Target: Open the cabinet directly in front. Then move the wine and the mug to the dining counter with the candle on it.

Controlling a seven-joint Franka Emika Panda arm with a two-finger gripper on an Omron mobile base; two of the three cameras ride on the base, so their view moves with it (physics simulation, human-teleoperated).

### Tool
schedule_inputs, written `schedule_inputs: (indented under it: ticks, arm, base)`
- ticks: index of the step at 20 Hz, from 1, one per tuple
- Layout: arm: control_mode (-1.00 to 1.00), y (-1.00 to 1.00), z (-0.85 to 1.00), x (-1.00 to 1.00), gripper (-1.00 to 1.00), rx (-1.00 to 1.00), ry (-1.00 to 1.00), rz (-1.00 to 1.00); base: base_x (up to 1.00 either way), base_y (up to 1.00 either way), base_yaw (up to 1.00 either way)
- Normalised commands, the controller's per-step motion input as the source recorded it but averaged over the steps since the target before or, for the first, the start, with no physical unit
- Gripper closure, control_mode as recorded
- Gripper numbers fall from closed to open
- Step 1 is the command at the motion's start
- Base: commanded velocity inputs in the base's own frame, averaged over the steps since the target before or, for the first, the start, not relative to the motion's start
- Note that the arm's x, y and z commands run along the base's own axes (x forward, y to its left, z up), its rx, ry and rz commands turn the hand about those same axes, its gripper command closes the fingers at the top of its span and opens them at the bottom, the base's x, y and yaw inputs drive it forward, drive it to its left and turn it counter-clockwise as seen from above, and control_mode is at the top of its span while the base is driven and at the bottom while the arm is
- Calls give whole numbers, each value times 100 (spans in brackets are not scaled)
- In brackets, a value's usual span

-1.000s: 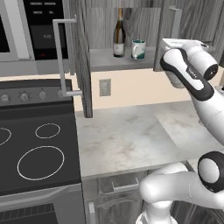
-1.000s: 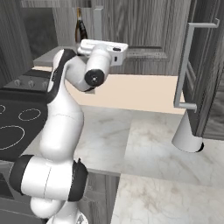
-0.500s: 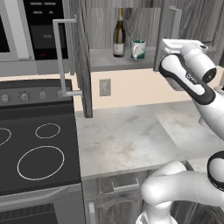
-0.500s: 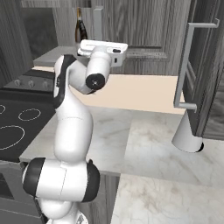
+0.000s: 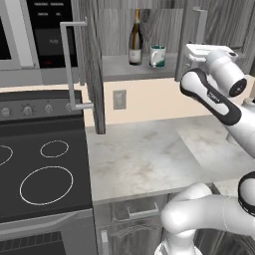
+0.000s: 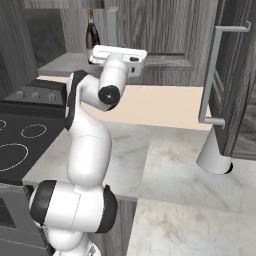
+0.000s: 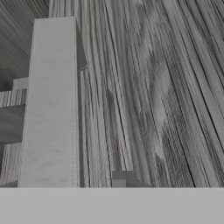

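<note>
The cabinet point(image 5: 89, 60) has its left door swung open. Inside, the wine point(image 5: 135, 40) stands on the shelf with the mug point(image 5: 157, 56) just to its right. The wine point(image 6: 91, 34) also shows in the right base view. My gripper point(image 5: 206, 50) is up at the right door point(image 5: 191, 45), just below its vertical bar handle point(image 6: 111, 22). In the hand view that pale handle point(image 7: 52, 105) runs down the left against the wood grain, and one fingertip point(image 7: 123, 178) pokes up to its right with door surface between them. The jaws' state is not clear. The dining counter and candle are out of view.
A black stovetop point(image 5: 40, 164) lies at the lower left, with a microwave point(image 5: 35, 35) above it. The marble worktop point(image 5: 149, 154) spreads under the cabinet. Another open door with a bar handle point(image 6: 212, 75) juts out at the right, above a grey cone-shaped object point(image 6: 212, 155).
The arm's upper links have swung and the elbow has shifted, while the hand stays beside the right door's handle. Neither door has visibly moved.
</note>
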Motion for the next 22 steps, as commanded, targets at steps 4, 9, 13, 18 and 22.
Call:
schedule_inputs:
  ticks: [4, 9, 13, 18, 22]
  arm:
    - [-100, -44, 24, -37, 100, 3, 1, -1]
    - [-100, -32, 17, -13, 100, 0, 6, -2]
    - [-100, -63, 22, -27, 100, 0, 9, -2]
    - [-100, -88, 12, -35, 100, 0, 5, 0]
    - [-100, -100, 4, -49, 100, 0, 2, 0]
  base:
    - [0, 0, 0]
    - [0, 0, 0]
    - [0, 0, 0]
    - [0, 0, 0]
    - [0, 0, 0]
